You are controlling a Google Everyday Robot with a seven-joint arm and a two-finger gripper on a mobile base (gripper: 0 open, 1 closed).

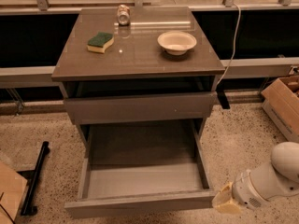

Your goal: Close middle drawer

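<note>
The middle drawer [142,183] is pulled far out of the grey-brown cabinet, and its pale grey box looks empty. Its flat front [140,203] faces the lower edge of the view. The uppermost drawer front [140,107] sits above it, slightly out from under the cabinet top [140,59]. The lowest drawer is hidden beneath the open one. My gripper [225,202], on a white arm [273,174], is low at the bottom right. It is right beside the right end of the open drawer's front.
On the cabinet top are a green and yellow sponge [100,41], a white bowl [176,42] and a can [123,14]. A cardboard box [285,104] stands on the floor at the right. A black bar [35,178] and cardboard [9,190] lie at the left.
</note>
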